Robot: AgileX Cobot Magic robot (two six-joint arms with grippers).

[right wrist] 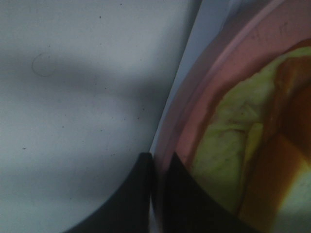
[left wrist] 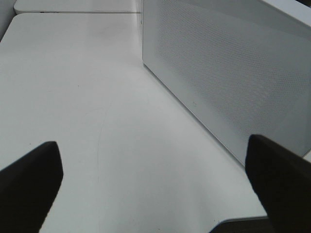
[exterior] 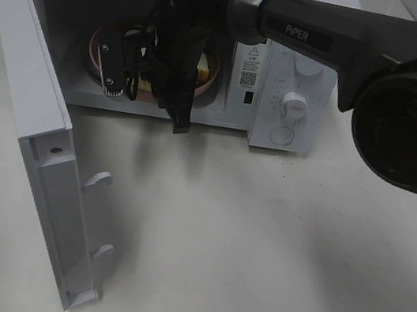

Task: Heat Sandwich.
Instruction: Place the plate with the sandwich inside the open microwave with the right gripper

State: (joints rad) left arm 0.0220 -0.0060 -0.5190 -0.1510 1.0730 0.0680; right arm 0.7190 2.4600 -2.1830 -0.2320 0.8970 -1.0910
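Closest to the lens, the right arm (exterior: 333,33) is reached inside the open microwave (exterior: 295,66), where the sandwich (right wrist: 252,145) is seen on its pink plate (right wrist: 218,63). The plate's rim is pinched by the nearly closed right gripper (right wrist: 158,162); the left gripper (left wrist: 151,143) is held wide above the table (left wrist: 97,97). Should the arm be withdrawn before the rim is freed, plate and sandwich could be dragged out.

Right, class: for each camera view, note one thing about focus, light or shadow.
Exterior high: the right arm looms dark and blurred near the lens; soft shadows fall on the table. Left wrist: even light, left gripper a black silhouette. Right wrist: too close, sandwich and pink plate are soft.
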